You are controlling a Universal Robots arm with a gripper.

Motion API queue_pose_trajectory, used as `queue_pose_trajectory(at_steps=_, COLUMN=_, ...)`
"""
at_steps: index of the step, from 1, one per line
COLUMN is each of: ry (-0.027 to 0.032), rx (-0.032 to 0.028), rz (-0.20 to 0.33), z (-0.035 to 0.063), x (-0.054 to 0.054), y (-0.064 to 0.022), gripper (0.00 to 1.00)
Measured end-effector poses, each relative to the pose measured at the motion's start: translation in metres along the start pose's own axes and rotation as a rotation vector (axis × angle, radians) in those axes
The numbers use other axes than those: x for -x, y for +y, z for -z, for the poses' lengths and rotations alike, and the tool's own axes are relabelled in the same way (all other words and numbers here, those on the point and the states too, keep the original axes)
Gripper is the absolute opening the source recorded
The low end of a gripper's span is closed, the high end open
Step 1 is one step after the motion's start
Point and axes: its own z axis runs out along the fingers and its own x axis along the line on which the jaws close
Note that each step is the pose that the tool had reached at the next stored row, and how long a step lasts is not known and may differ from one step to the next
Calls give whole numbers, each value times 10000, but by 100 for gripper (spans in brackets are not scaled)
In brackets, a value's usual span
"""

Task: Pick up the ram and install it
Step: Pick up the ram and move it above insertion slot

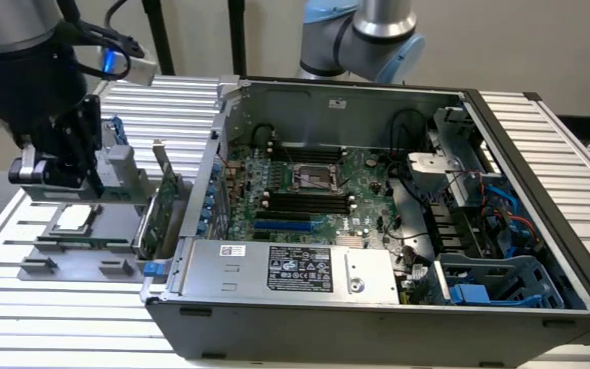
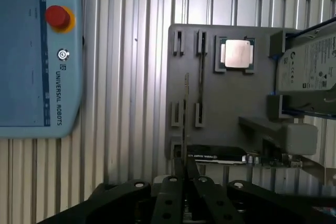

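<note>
Ram [image 2: 186,124]: thin stick, seen edge-on in the wrist view. Its middle is pinched between the closed fingers of the gripper [image 2: 185,176], over the grey tray [image 2: 226,103].
Same view: processor chip [image 2: 237,54], hard drive [image 2: 310,66], teach pendant [image 2: 37,51].
Exterior view: gripper above the tray, at the exterior view's left of the open computer case [image 1: 377,315] with its motherboard [image 1: 306,192].

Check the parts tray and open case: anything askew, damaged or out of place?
Nothing stands out. The ram is held straight in the gripper, parallel to the empty slot in the tray; the processor lies square in its pocket; no loose parts show in the case.
</note>
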Motion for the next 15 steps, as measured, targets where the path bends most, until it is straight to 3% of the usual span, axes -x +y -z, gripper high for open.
queue_pose_trajectory(at_steps=8, ry=-53, rx=-2, rz=1, z=244, x=-9, y=-362, gripper=0)
queue_pose_trajectory(at_steps=15, ry=-109, rx=-4, rz=3, z=311, x=-17, y=-677, gripper=0)
